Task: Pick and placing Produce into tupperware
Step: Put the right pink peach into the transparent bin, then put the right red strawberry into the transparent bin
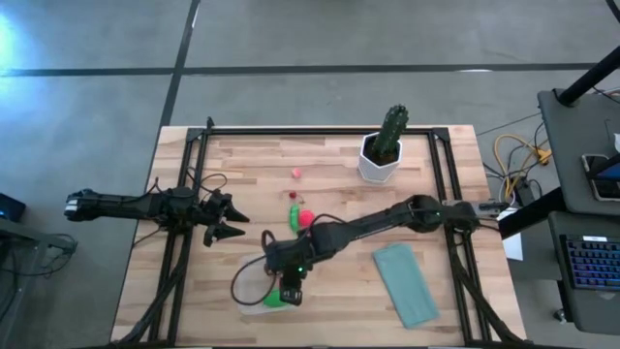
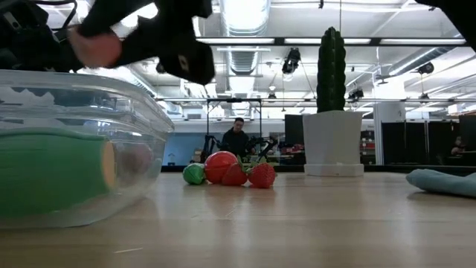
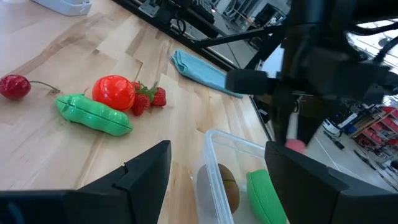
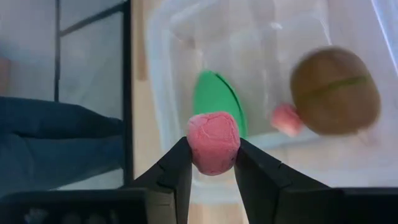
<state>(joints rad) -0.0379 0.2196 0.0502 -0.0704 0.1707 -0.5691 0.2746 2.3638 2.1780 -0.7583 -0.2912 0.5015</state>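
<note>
Although the right arm covers most of it from above, the tupperware (image 1: 262, 296) can be placed at the near edge of the bench (image 1: 339, 291), left of centre. The right gripper (image 4: 212, 163) hangs directly over it, jaws clamped on a pink round piece (image 4: 213, 142) held above the open container. Inside lie a long green piece (image 4: 216, 99), a brown round piece (image 4: 334, 81) and a small pink bit (image 4: 286, 118); the last is blurred and its kind cannot be determined. At bench level only the container's wall (image 2: 82, 134) and the green piece's end show, the rest cut off at the left.

Farther back on the bench, right of the container, sit a green pod (image 3: 93, 114), a red round piece (image 3: 114, 92) touching two small strawberries (image 3: 148, 99), and a cherry (image 3: 15, 86) apart from them.

The left gripper (image 1: 225, 219) waits at the bench's left side, jaws apart, holding nothing. A teal cloth (image 1: 405, 282) lies to the right, a cactus in a white pot (image 1: 385, 145) at the far side. A person (image 2: 237, 138) is seated in the room beyond, indistinct.
</note>
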